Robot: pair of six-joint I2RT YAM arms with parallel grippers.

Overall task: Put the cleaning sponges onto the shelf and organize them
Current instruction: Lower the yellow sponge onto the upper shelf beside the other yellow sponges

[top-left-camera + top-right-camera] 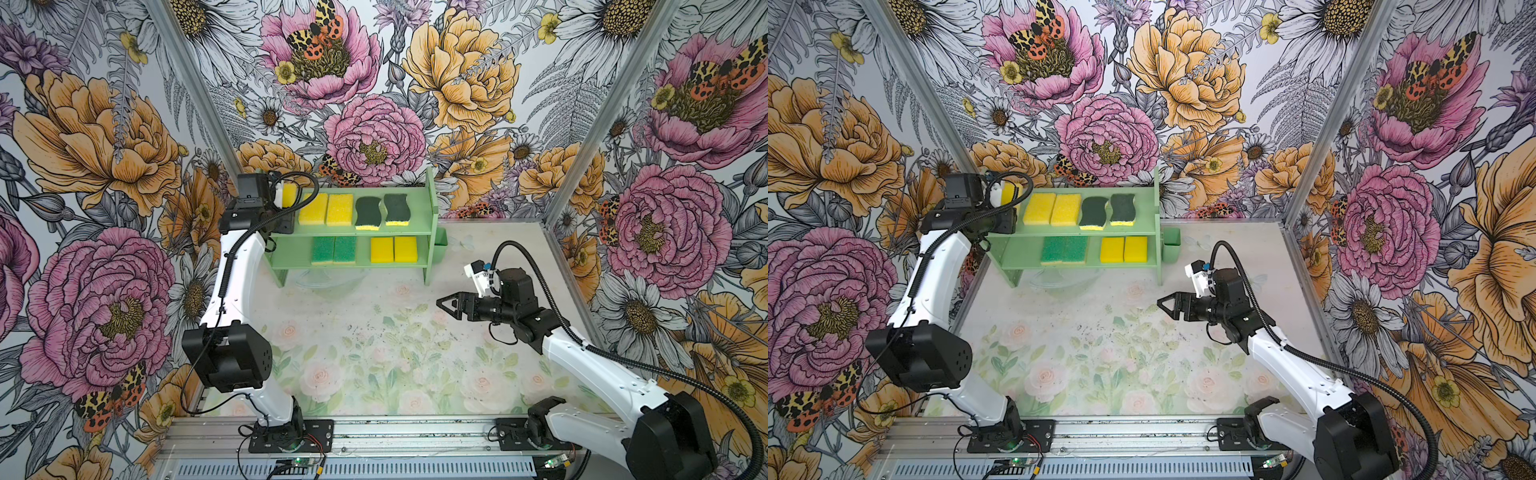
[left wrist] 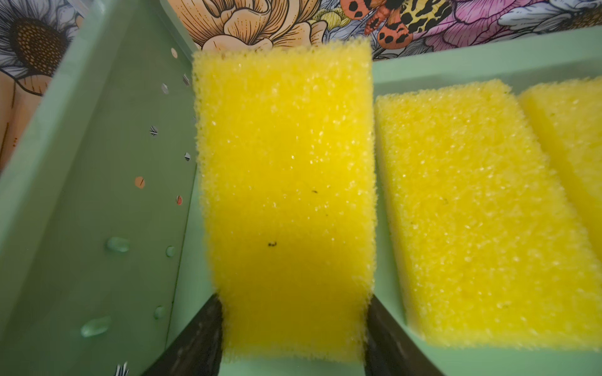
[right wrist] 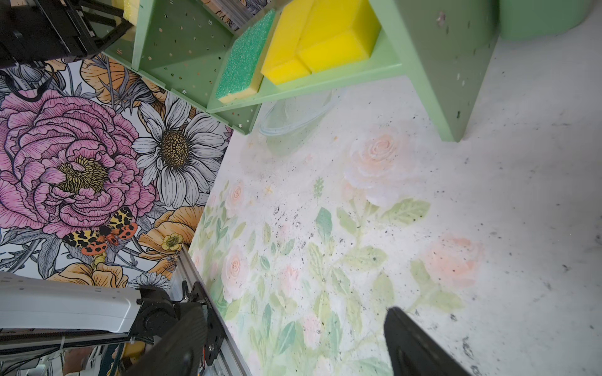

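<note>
My left gripper (image 2: 293, 325) is shut on a plain yellow sponge (image 2: 286, 195), one black finger on each long side. It holds the sponge at the left end of the top tier of the mint-green shelf (image 1: 432, 199), between the hole-dotted side panel (image 2: 97, 195) and a lying yellow sponge (image 2: 482, 211). In both top views the top tier carries two yellow sponges (image 1: 313, 208) and two dark-green wavy ones (image 1: 368, 212). The lower tier has two bright-green sponges (image 1: 323, 250) and two yellow ones (image 1: 382, 249). My right gripper (image 1: 444, 305) hovers open and empty over the table.
A small green cup (image 1: 440, 245) hangs at the shelf's right side. A faint curved shape shows on the table under the shelf's front. Floral walls close in on three sides, and a metal rail (image 1: 415, 432) runs along the front edge.
</note>
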